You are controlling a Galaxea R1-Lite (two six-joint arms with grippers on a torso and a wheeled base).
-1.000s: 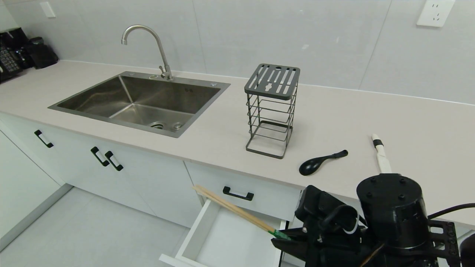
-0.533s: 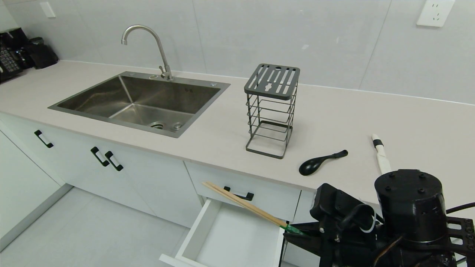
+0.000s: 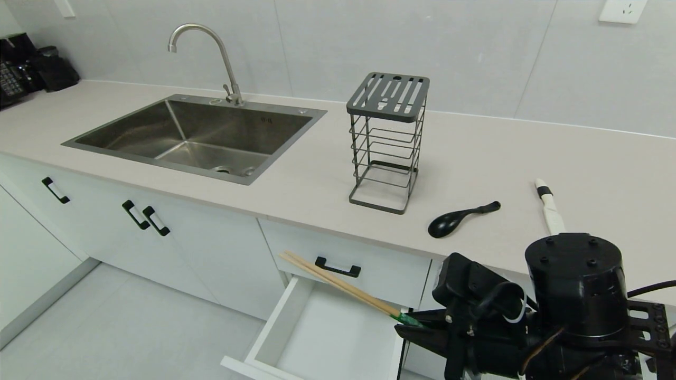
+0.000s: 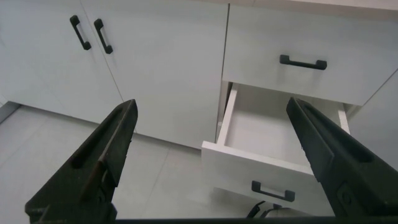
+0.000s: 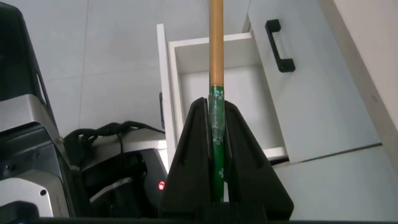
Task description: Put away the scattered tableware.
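Observation:
A pair of wooden chopsticks (image 3: 338,285) with green ends slants over the open white drawer (image 3: 274,327) below the counter. My right gripper (image 3: 409,321) is shut on the green ends. The right wrist view shows the chopsticks (image 5: 216,43) running from the shut gripper (image 5: 216,109) out over the drawer (image 5: 249,93). On the counter lie a black spoon (image 3: 458,219) and a white utensil with a black band (image 3: 548,209). My left gripper (image 4: 211,109) hangs open and holds nothing, in front of the cabinets, with the drawer (image 4: 273,134) beyond it.
A dark wire rack (image 3: 387,142) stands on the counter left of the spoon. The steel sink (image 3: 132,134) with its tap (image 3: 211,53) is at the left. A shut drawer with a black handle (image 3: 338,268) sits above the open one.
The right gripper moved a little to the right with the chopsticks still in it. The head camera then shifted, so the whole picture moved. Spoon and white utensil lie as before.

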